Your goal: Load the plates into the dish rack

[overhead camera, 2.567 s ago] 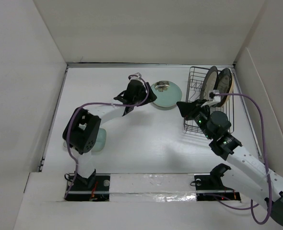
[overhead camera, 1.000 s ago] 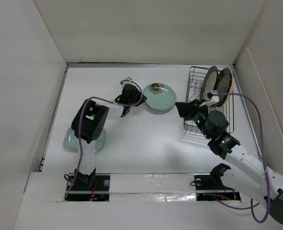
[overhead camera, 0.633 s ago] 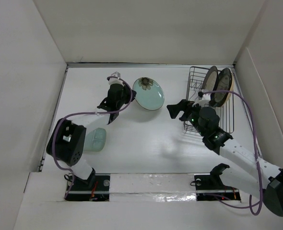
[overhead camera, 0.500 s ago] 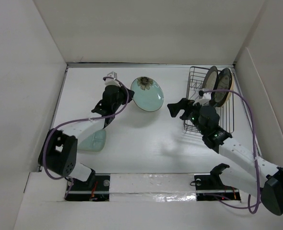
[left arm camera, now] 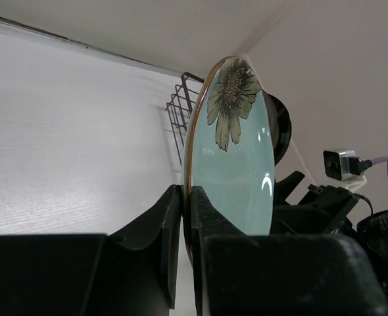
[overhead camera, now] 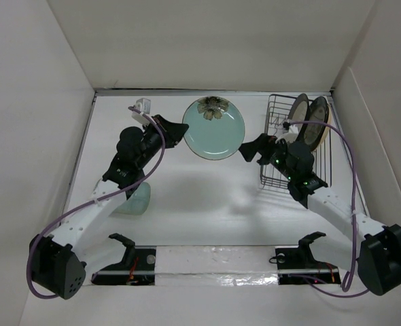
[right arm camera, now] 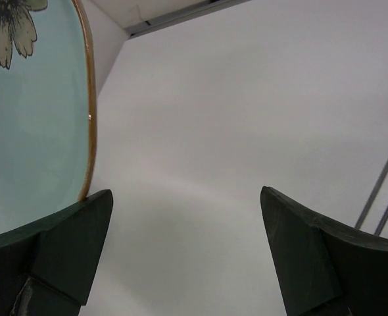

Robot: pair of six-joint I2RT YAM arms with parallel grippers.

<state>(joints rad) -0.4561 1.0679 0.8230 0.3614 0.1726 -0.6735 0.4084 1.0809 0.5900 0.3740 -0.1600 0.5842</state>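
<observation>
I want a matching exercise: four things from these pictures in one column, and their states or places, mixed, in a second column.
Column 1
1. left gripper
2. right gripper
3. two dark-rimmed plates
4. dish rack

Column 2
A. open
B. standing on edge in the dish rack
C. shut on the flower plate
D. at the right side of the table

Pairs: 1-C, 2-A, 3-B, 4-D
</observation>
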